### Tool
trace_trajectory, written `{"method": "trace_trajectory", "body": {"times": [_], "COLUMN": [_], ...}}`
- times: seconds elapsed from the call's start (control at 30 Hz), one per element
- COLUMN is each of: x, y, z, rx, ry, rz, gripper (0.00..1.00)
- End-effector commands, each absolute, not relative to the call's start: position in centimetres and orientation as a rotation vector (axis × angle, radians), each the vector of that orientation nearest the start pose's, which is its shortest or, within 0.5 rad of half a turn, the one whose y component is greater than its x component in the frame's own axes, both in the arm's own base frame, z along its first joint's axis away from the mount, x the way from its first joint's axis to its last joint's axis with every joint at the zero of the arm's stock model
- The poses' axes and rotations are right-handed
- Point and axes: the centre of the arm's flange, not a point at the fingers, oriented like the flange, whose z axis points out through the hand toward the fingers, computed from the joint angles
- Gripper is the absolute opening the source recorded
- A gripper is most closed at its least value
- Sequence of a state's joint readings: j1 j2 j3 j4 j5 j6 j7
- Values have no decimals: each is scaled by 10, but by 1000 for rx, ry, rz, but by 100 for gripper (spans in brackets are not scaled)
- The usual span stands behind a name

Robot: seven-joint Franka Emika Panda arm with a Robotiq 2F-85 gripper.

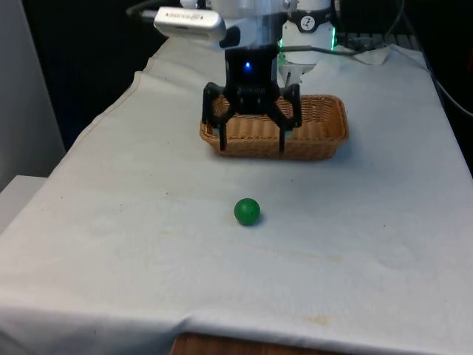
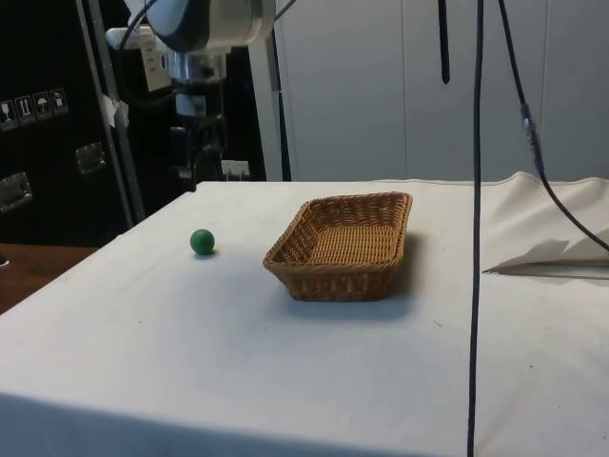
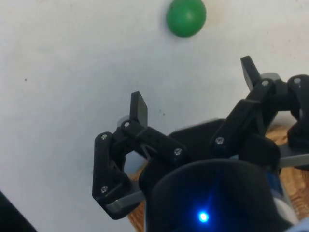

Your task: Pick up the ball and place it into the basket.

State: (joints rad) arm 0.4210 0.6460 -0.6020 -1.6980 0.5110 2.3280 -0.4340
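Green ball (image 1: 247, 211) lies apart from the open pincer (image 1: 251, 142).

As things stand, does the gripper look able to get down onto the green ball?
Probably yes. The gripper hangs with its jaws open above the cloth near the basket, and the ball lies alone on open cloth with nothing between them.

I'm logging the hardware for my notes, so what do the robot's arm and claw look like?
The arm is white with rounded, glossy housings. The claw is black, with two angular linkage fingers joined by small silver screws.
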Motion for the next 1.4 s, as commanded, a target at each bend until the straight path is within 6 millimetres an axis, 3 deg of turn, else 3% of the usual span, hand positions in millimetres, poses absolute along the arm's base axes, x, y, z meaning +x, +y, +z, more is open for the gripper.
{"method": "trace_trajectory", "body": {"times": [0.0, 1.07, 1.37], "x": [683, 699, 701], "y": [-64, -58, -59], "z": [274, 177, 172], "rx": [-3122, -3109, -3113], "ry": [-59, -34, -30], "rz": [-227, -282, -297], "gripper": [100, 100, 100]}}
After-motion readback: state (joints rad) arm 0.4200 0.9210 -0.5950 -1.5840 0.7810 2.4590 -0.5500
